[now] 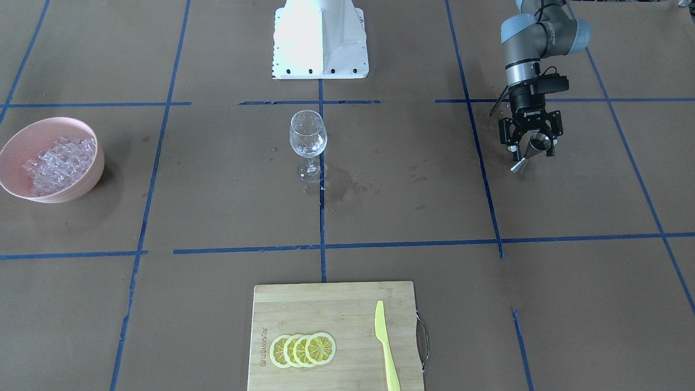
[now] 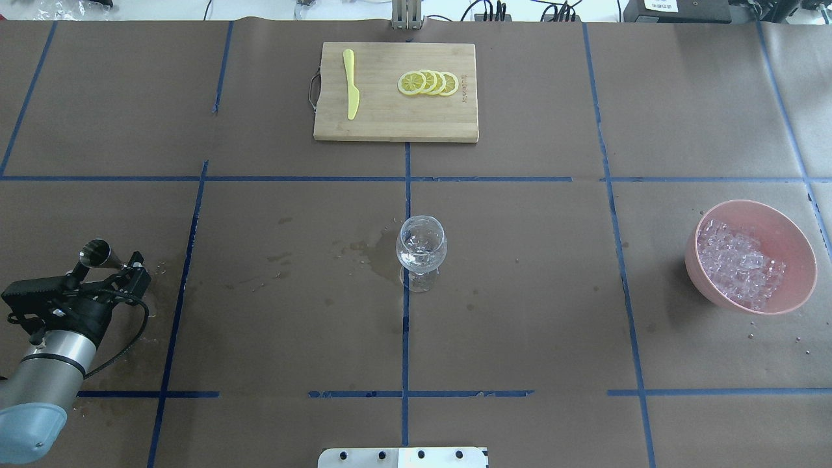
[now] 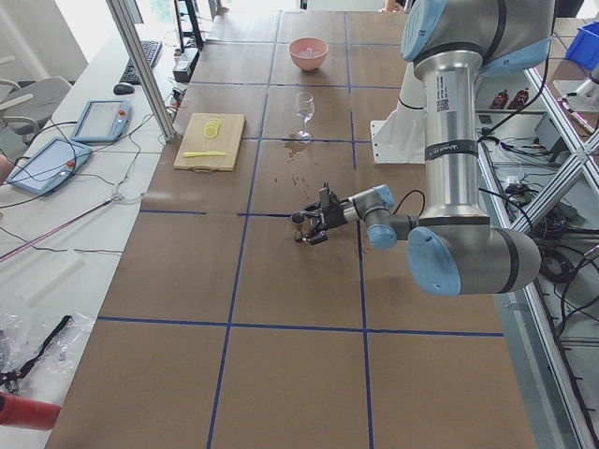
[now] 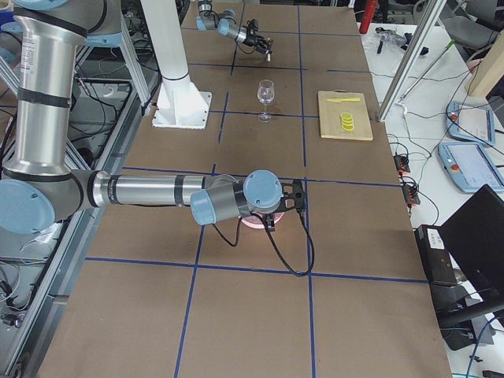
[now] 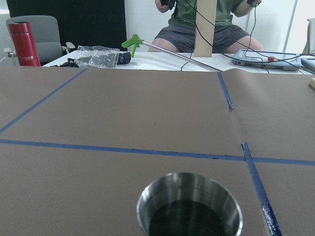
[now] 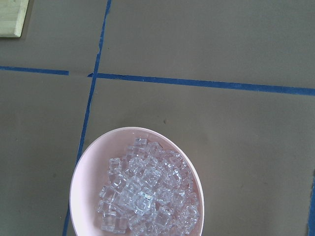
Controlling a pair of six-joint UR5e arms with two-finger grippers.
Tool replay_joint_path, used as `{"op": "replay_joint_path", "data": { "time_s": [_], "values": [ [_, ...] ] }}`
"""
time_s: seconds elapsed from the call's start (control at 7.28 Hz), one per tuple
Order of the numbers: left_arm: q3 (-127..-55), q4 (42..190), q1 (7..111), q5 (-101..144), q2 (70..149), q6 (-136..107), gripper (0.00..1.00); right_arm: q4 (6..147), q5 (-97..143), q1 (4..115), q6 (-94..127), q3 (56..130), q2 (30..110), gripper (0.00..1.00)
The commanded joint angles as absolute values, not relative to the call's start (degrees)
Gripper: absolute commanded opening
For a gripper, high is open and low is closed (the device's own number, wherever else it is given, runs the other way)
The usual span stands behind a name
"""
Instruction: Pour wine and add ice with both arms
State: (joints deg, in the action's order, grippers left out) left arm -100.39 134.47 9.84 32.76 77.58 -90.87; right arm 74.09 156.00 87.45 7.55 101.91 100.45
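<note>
A board [image 2: 390, 123] with lemon slices [image 2: 429, 82] and a knife [image 2: 351, 84] lies at the table's far edge, well apart from the glass [image 2: 421, 250] standing upright mid-table. Wet stains [image 2: 364, 250] spot the paper between the glass and the left gripper [image 1: 531, 155]. Its open jaws are closing around a metal jigger [image 1: 522, 161], tilted, mouth up and away from the robot, with dark wine [image 5: 189, 223] inside. The right gripper [image 4: 298, 197] hangs over a pink bowl [image 2: 803, 250] heaped with ice [image 2: 738, 260]; I cannot tell how its jaws stand.
</note>
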Motion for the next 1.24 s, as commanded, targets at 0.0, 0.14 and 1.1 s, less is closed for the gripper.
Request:
{"op": "replay_joint_path", "data": {
  "time_s": [0.0,0.14,1.1],
  "values": [
    [-99.1,134.5,9.8,32.6,78.4,-90.9,0.69,74.1,156.0,87.4,7.6,102.2,100.7,1.00],
    [-99.4,134.5,9.8,32.6,78.4,-90.9,0.53,74.1,156.0,87.4,7.6,102.6,100.8,1.00],
    [-107.5,137.6,10.1,30.2,81.2,-82.5,0.00,74.1,156.1,87.4,8.5,102.8,100.9,1.00]
  ]
}}
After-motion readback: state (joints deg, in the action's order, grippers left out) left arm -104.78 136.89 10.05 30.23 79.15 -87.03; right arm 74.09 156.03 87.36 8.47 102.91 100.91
